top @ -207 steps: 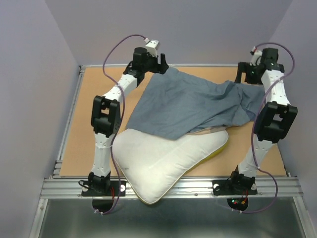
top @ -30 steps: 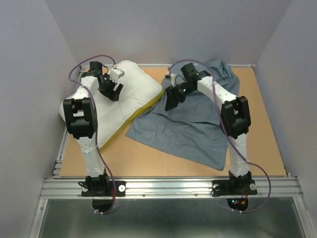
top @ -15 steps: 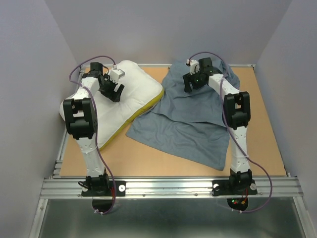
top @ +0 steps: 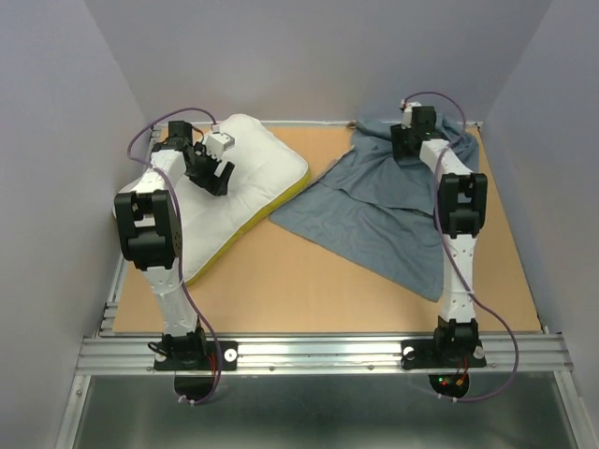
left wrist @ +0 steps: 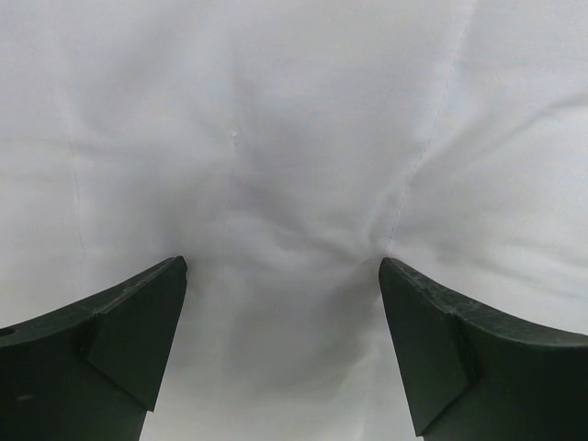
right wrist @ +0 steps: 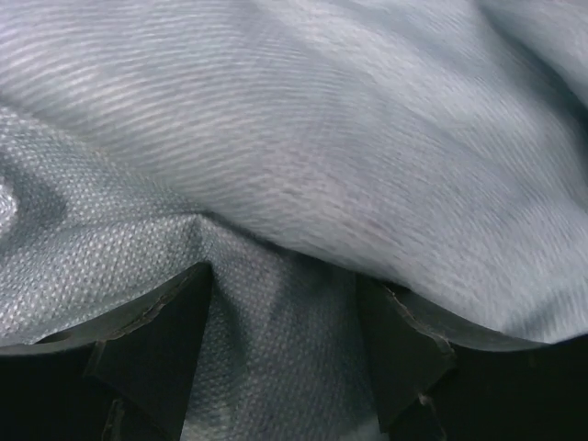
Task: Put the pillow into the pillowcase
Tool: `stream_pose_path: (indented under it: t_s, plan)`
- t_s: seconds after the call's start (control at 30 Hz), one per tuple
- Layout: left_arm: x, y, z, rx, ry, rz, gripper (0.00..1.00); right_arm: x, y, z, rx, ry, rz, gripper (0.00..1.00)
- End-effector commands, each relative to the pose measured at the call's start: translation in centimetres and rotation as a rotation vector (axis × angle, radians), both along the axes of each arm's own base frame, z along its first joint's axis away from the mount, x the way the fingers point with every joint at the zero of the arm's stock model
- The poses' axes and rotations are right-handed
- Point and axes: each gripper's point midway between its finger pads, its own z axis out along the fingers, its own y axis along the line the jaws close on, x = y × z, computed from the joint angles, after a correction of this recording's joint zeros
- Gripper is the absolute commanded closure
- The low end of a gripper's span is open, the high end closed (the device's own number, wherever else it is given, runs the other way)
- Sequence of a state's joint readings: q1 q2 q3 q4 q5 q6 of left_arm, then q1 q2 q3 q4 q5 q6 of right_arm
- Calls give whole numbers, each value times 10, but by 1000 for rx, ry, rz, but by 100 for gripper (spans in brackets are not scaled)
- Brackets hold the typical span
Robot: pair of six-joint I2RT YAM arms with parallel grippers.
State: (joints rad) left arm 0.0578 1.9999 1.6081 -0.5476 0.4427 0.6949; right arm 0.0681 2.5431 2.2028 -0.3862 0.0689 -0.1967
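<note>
The right gripper (top: pixel 409 142) has dragged the pillowcase (top: pixel 384 210) toward 1 o'clock, clear of the pillow (top: pixel 267 173) at 10 o'clock on the table (top: pixel 309 281). Its fingers appear to be opening around a cloth fold, though that view is blurred; the left gripper (left wrist: pixel 283 340) holds its fingers apart, pressed on the pillow. Insertion has not yet begun.

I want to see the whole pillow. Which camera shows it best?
The top external view: almost the whole pillow shows, yellow edge included. The left wrist view shows only a close patch of white fabric; the right wrist view, only the pillowcase.
</note>
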Motion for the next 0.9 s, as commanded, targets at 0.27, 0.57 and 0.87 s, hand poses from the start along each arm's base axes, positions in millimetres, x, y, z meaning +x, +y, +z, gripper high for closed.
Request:
stream_pose_path:
  t_s: [0.27,0.57,0.87]
  plan:
    - [-34,-43,53,47,-92,-206,1,-144,-30,83,217,135,108,12]
    - [-66,-61,49,-5,-75,-248,1,-295,-16,56,55,412,406,30]
    - [-54,-57,55,-3,-98,-191,1,-363,-33,10,-48,640,425,55]
